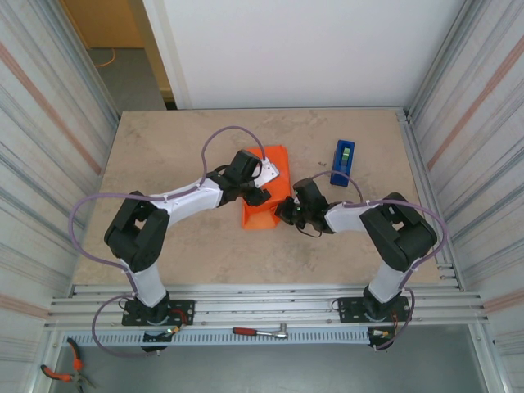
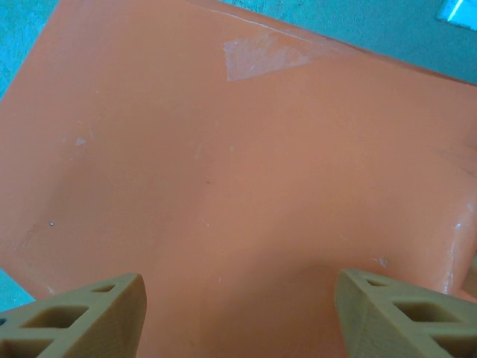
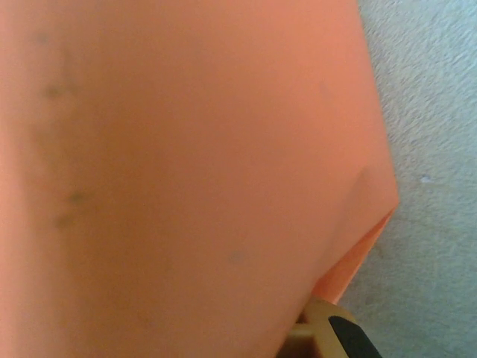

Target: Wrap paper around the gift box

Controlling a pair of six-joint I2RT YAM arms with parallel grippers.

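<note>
Left gripper [image 1: 257, 195], seen from above, hangs over the middle of the paper [image 1: 260, 217] with its arm reaching in from the near left. The orange sheet lies folded near the centre of the table [image 1: 164, 147], its near part standing up a little off the surface. The right gripper [image 1: 286, 211] comes in from the other side and meets the sheet's right edge. A blue tape dispenser [image 1: 344, 161] stands upright just beyond the right arm, apart from the sheet (nothing touches it).

From the left wrist, the two tan fingertips [image 2: 89, 313] sit at the bottom corners of the picture, spread wide, with bare orange paper [image 2: 238, 164] between and beyond them. That pincer is released and grasps nothing. A pale, glossy patch of clear tape [image 2: 261, 56] is stuck near the sheet's far edge, and the table surface [image 2: 22, 30] shows past the upper left corner of the sheet.

From the right wrist, the paper [image 3: 186, 149] hangs very close to the lens, blurred. Its right edge runs down to a doubled corner just above one finger [image 3: 332, 337], tan with a dark pad. This pincer is clenched, and it looks to be pinching the paper's edge. Grey table [image 3: 432, 149] lies to the right.
</note>
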